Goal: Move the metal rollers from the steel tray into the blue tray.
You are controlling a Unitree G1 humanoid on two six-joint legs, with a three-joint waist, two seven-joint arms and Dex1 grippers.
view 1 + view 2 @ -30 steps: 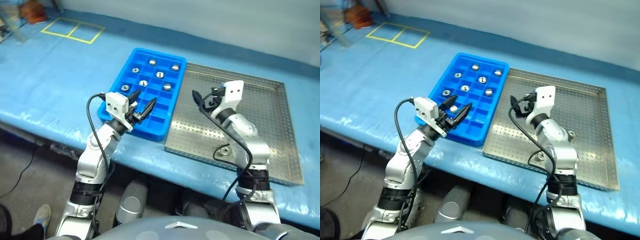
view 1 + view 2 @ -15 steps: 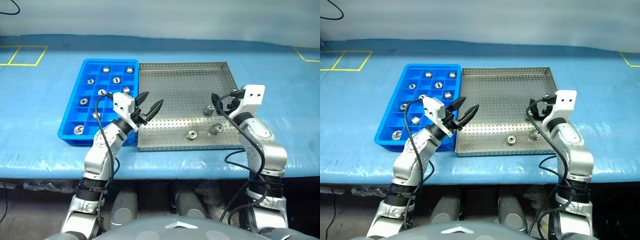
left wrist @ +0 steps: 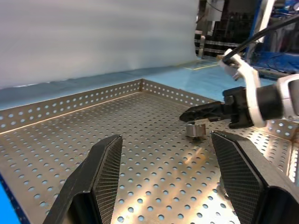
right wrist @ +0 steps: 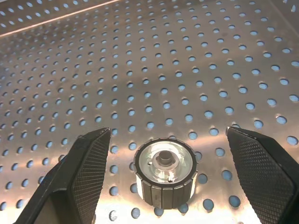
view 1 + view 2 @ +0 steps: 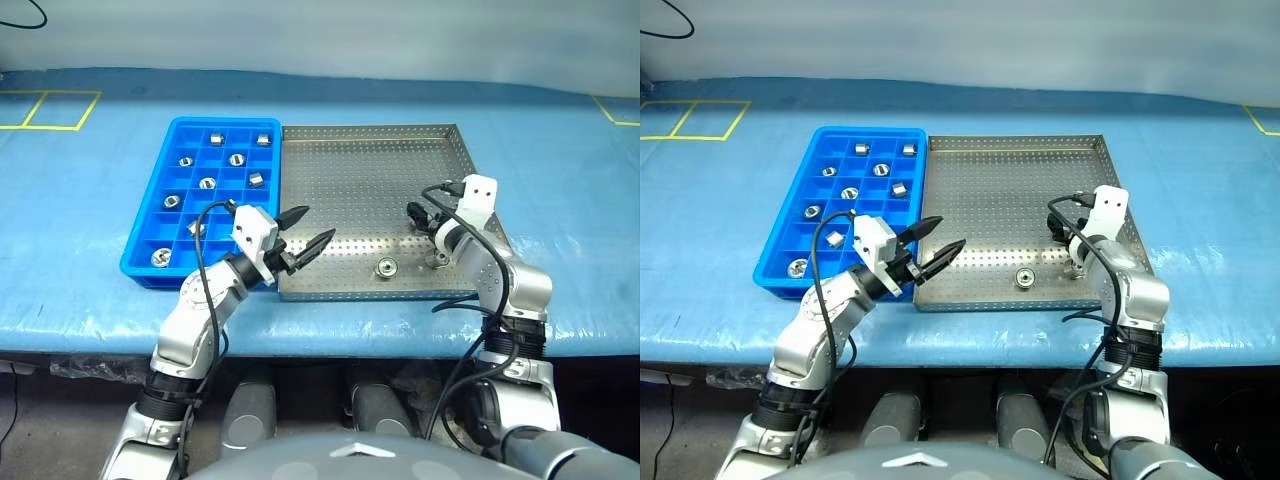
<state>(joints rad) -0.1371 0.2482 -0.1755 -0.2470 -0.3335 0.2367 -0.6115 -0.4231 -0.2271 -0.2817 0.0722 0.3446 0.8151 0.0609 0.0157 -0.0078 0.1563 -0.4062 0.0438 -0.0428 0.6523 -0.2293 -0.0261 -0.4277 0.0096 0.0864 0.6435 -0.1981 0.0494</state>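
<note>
- Blue sheeting covers the tabletop (image 5: 90, 200), with the blue tray (image 5: 150, 225) on the left, touching the steel tray (image 5: 350, 190) on its right.
- Nine metal rollers (image 5: 208, 183) appear to sit in blue compartments already; three remain on the steel tray's near right part, so most looks done.
- Right tool (image 4: 163, 140) is wide open, empty, one finger either side of a roller (image 4: 164, 170) without touching it.
- Left tool (image 5: 306, 231) is open, empty, above the steel tray's near left corner.

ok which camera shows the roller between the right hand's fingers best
The right wrist view: the roller sits close up, face and hole visible. The left wrist view shows it small under the right hand; in the head views, that hand hides it.
</note>
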